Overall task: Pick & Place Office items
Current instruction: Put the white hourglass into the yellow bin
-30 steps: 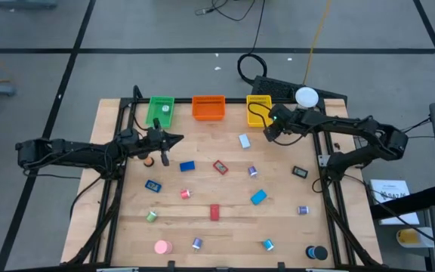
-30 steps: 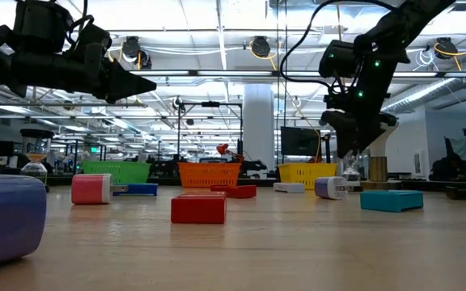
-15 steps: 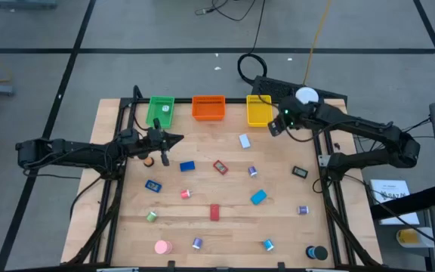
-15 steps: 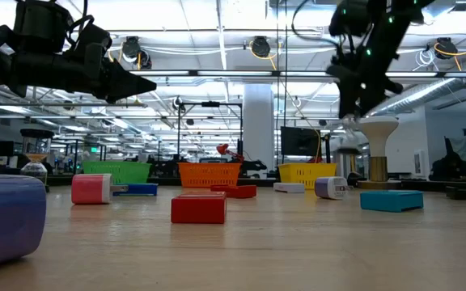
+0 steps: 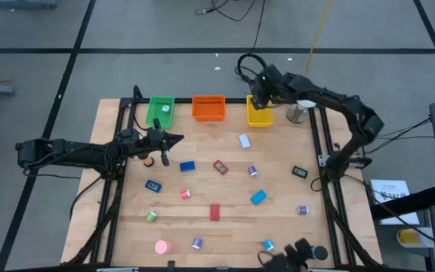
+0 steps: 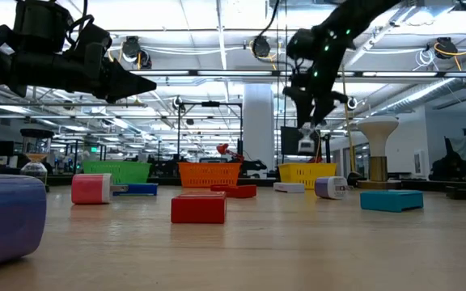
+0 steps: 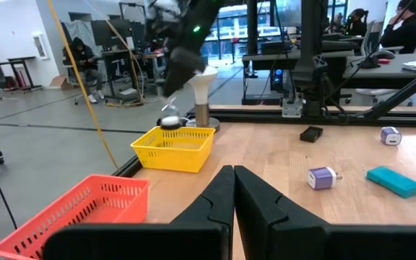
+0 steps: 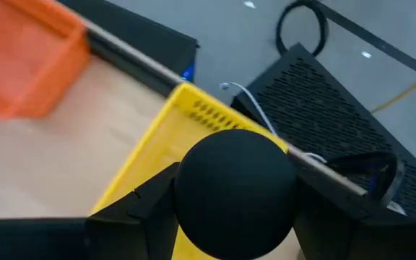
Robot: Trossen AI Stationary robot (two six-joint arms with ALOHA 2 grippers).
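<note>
Several small office items lie scattered on the wooden table, among them a blue block (image 5: 187, 166), a red block (image 5: 215, 212), a teal block (image 5: 258, 197) and a pink cylinder (image 5: 161, 246). My right gripper (image 5: 259, 96) hangs above the yellow tray (image 5: 259, 115), shut on a black round piece (image 8: 235, 191). That piece also shows under the fingers in the low view (image 6: 306, 146). My left gripper (image 5: 180, 138) hovers shut over the table's left half, pointing level toward the right and touching nothing. My right gripper pinches the black round piece by its two opposite sides (image 8: 186, 196) between its two fingers. The fingers slant downward from above. The piece is lifted clear and hangs over the yellow tray's far end.
A green tray (image 5: 160, 111) and an orange tray (image 5: 208, 107) stand beside the yellow one along the far edge. A stand with a white flared top sits just right of the yellow tray. A black frame (image 5: 325, 159) borders the table.
My right gripper has risen and swung toward the table's far edge and to the left. It started low beside the yellow tray's right side and now hangs above that tray, carrying the piece with it.
</note>
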